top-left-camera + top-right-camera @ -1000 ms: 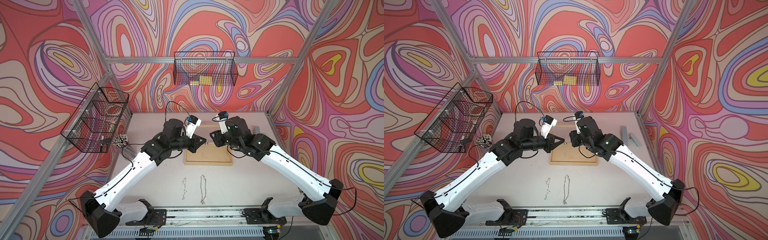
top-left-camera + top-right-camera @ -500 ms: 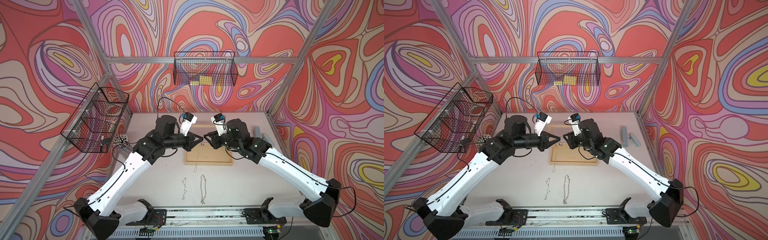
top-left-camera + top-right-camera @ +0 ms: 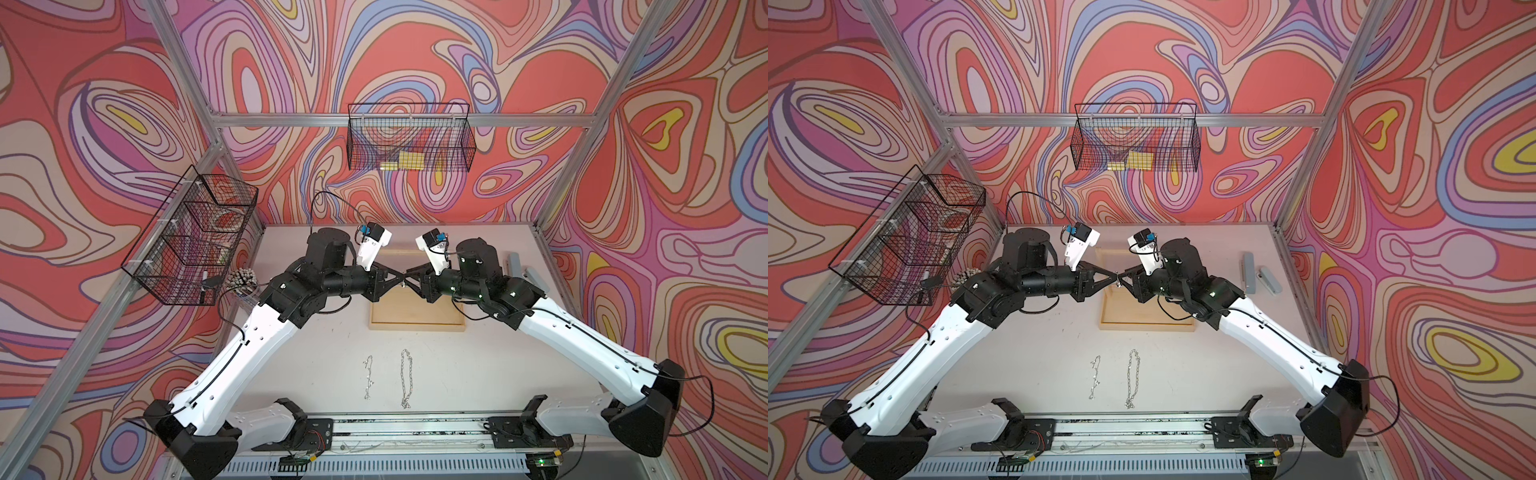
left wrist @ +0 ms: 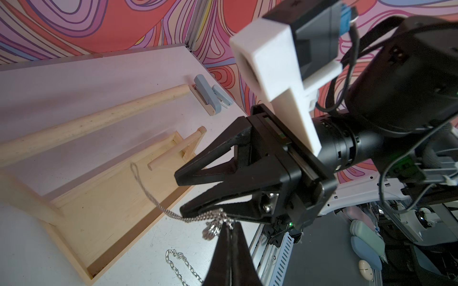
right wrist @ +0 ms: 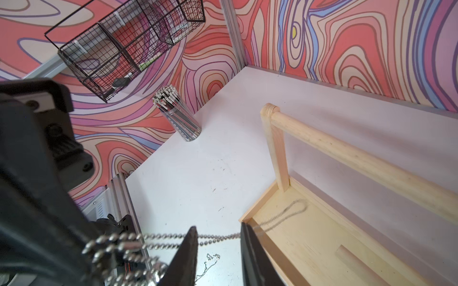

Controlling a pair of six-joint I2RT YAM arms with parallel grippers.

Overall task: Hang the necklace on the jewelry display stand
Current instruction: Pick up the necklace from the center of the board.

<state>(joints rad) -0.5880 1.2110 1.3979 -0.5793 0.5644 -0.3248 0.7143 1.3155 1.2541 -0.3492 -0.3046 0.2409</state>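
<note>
Landmark: I take the jewelry display stand (image 3: 416,309) as my reference, a pale wooden tray base on the table (image 3: 316,365) with its higher crossbar (image 5: 359,158) and lower crossbar (image 4: 177,151) above it.
Left end effector: I see the left end effector (image 4: 224,224) held above the stand's tray, jaws pressed together and clamped on the necklace (image 4: 158,205).
Right end effector: the right end effector (image 5: 218,247) meets the left one tip to tip over the stand in both top views; its jaws stand apart, with both strands of the necklace running across the gap between them. I cannot tell whether either finger touches the chain.
Necklace: its bunched end sits at the left end effector's tips, and the thin twisted loop droops away from there over the tray; none of it is on either crossbar.
Other chains: two more lie flat on the table on the near side of the stand, a thin one (image 3: 368,376) and a heavier-linked one (image 3: 405,378), side by side and apart.
Beyond the stand: a clear cup of sticks (image 5: 177,116) stands off the left end, grey staplers (image 4: 208,95) off the right end.
</note>
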